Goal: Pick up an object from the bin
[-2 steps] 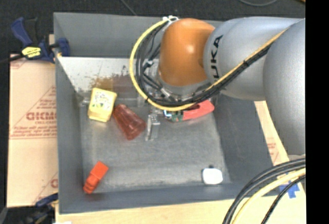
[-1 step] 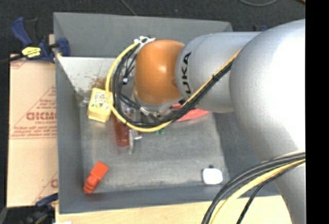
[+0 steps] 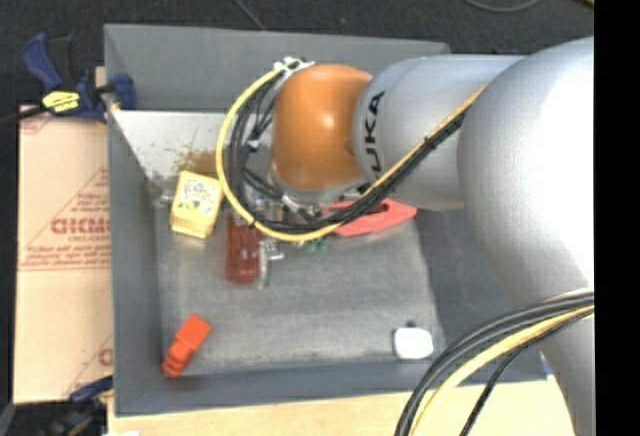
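Beneath the arm's orange wrist cover (image 3: 315, 129) and its looping cables (image 3: 229, 146), the gripper (image 3: 264, 249) is hanging low over the middle of the grey bin (image 3: 135, 324). The cover is hiding most of it, so I cannot tell whether it is open or closed. Just beside the gripper, toward the view's left, a dark red-brown block (image 3: 240, 252) is lying on the bin floor. Its long side is running up and down the view, and whether the gripper is touching it cannot be told. Up and left of the gripper, a yellow box (image 3: 195, 204) with a pale label is sitting close to the block's upper end. On the gripper's other side, a pink piece (image 3: 378, 217) is poking out from under the arm, with a small green bit (image 3: 316, 245) nearer the gripper. Well apart from the gripper, an orange piece (image 3: 186, 344) is lying toward the lower left corner, and a white lump (image 3: 413, 342) is resting toward the lower right.
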{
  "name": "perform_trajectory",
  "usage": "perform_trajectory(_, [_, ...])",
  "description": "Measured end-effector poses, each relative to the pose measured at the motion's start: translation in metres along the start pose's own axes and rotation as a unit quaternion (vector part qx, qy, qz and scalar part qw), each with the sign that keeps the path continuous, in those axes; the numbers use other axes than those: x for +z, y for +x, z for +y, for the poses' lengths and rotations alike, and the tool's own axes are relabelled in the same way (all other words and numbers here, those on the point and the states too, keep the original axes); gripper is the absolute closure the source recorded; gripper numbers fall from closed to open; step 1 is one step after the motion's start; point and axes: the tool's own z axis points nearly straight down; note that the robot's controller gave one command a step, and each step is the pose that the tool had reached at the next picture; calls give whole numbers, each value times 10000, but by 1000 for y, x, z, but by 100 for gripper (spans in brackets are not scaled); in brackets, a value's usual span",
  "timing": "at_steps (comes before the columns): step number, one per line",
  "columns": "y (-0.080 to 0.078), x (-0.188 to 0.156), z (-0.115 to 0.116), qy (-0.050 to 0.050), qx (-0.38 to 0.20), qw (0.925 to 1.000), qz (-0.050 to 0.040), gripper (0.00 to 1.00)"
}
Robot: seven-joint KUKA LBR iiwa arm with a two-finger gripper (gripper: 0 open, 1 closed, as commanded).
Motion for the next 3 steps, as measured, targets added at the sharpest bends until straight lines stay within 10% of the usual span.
perform_trajectory(1, [-6,-62,-32,-4,993,9951,-38,0])
perform_trajectory(2, [-39,27,-13,9,336,9994,-29,0])
perform_trajectory(3, [-36,32,-11,-5,380,9993,-30,0])
